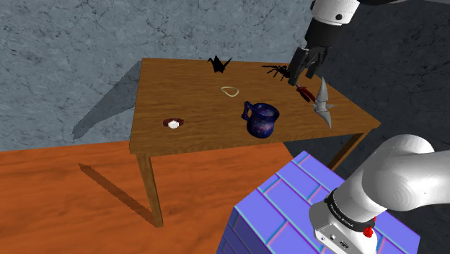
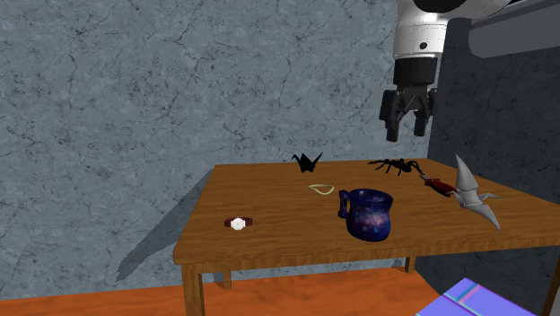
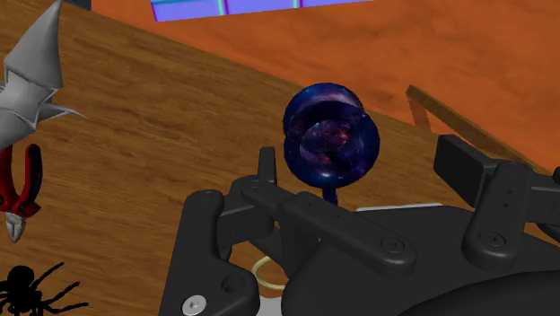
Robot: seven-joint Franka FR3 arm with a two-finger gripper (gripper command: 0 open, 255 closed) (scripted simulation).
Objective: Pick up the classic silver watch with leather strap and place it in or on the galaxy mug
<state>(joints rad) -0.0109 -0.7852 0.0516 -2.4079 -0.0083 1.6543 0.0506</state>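
Now | gripper (image 2: 406,133) spread, holding nothing | round white-dialled watch (image 1: 174,123) | glossy star-speckled mug (image 1: 261,120) | wooden table (image 1: 195,94)

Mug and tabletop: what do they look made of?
Mug: smooth surface with a dark-blue galaxy print and a slight sheen. Possibly glazed ceramic, but I can't be sure. Tabletop: wood, matte brown with visible grain streaks.

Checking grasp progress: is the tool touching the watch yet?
Apart. The second exterior view shows the open tool hanging high above the table, with the watch lying on it far toward that view's left.
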